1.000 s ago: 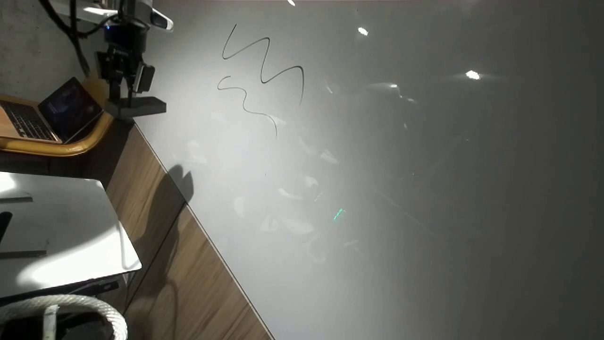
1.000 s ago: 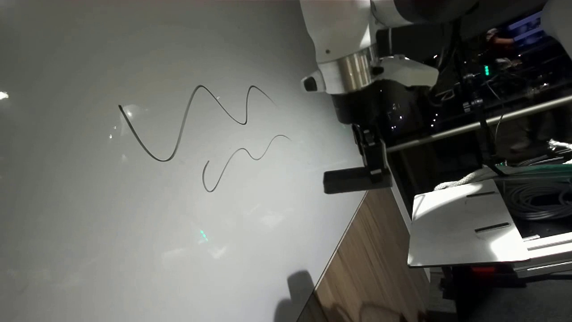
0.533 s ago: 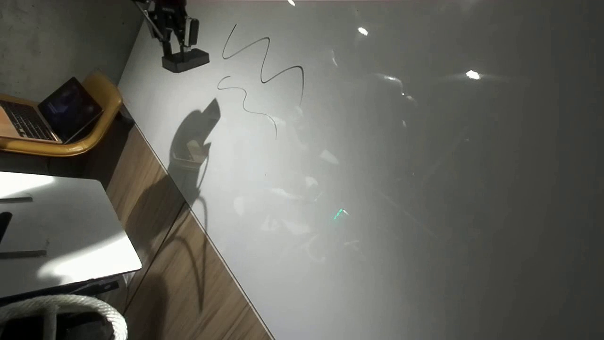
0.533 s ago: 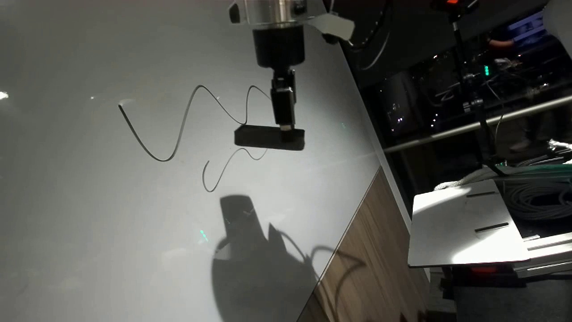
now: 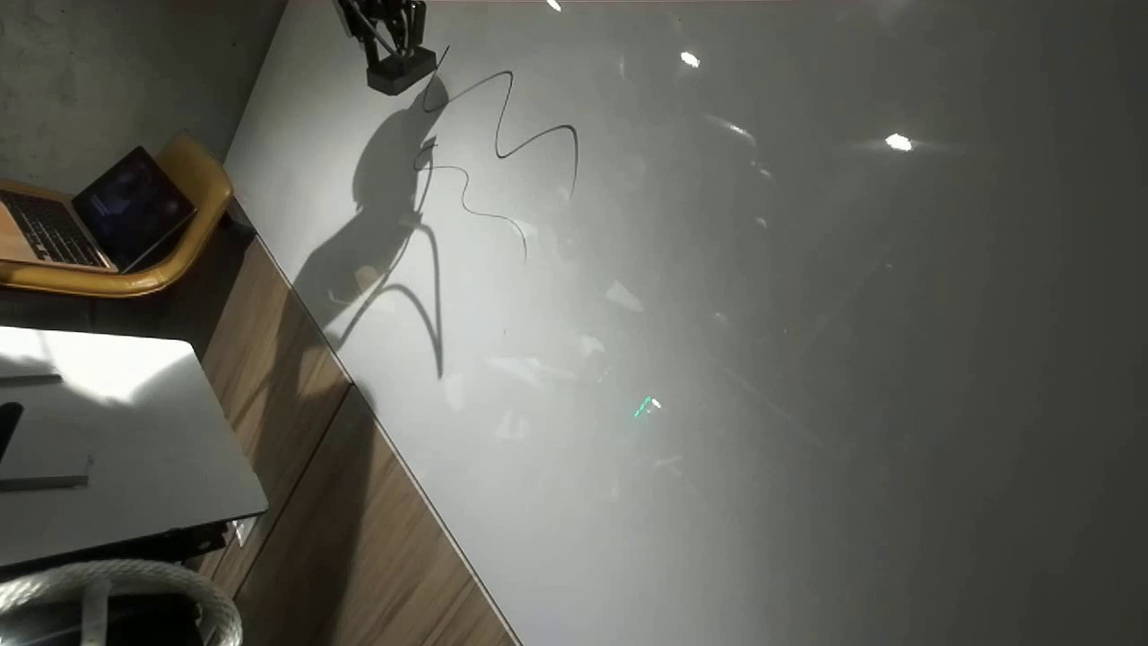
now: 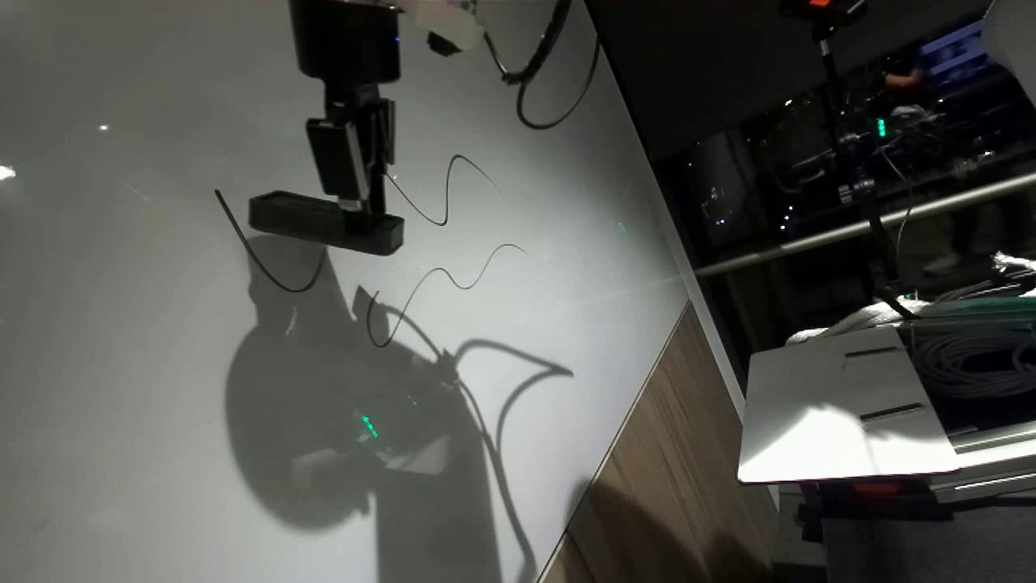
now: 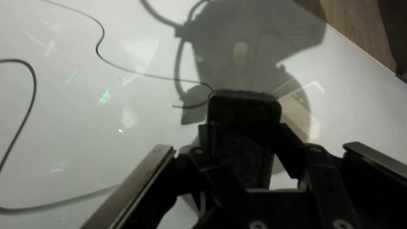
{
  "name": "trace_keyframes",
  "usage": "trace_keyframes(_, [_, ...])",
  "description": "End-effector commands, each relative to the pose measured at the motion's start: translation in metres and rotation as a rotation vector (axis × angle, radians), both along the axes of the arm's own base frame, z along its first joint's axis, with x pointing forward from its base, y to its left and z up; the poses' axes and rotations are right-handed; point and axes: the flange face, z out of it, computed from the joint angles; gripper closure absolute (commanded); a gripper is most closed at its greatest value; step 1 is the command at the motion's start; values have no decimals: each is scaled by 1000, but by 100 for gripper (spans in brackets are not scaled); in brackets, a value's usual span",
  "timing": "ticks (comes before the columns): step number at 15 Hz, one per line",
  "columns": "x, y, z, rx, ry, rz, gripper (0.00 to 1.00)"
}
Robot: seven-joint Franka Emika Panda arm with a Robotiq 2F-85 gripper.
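Observation:
My gripper [image 6: 363, 206] is shut on a dark rectangular block [image 6: 291, 214] resembling an eraser, held across its sides. In the wrist view the block [image 7: 244, 111] sits between both fingers [image 7: 244, 140]. The block is above a glossy white surface [image 6: 566, 275], apart from its shadow; the exact height is hard to tell. Two black wavy lines are drawn there: a longer thick one [image 6: 297, 291] and a shorter thin one [image 6: 438, 269]. The gripper covers part of the thick line in that exterior view. Another exterior view also shows the gripper [image 5: 399, 56], block [image 5: 402, 74] and both lines.
Wood-grain panelling [image 5: 386, 502] borders the white surface. A yellow chair [image 5: 211, 184] with an open laptop [image 5: 134, 215], a flat white panel [image 5: 161, 449] and a thick white rope [image 5: 188, 579] stand beyond the edge. A dark stand [image 6: 858, 190] is at the side.
The arm has swung from near the wood-edged side inward over the white surface, carrying the block to the thick line's region. Its shadow has moved across both lines. The grip stays shut.

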Motion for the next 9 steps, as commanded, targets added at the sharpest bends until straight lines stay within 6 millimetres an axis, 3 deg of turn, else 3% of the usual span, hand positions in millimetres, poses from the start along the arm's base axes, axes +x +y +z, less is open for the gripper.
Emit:
trace_keyframes(1, [29, 27, 29, 7, -61, 28, 72])
trace_keyframes(6, [50, 35, 68, 11, -145, 29, 72])
trace_keyframes(9, [64, 39, 71, 5, -157, 24, 72])
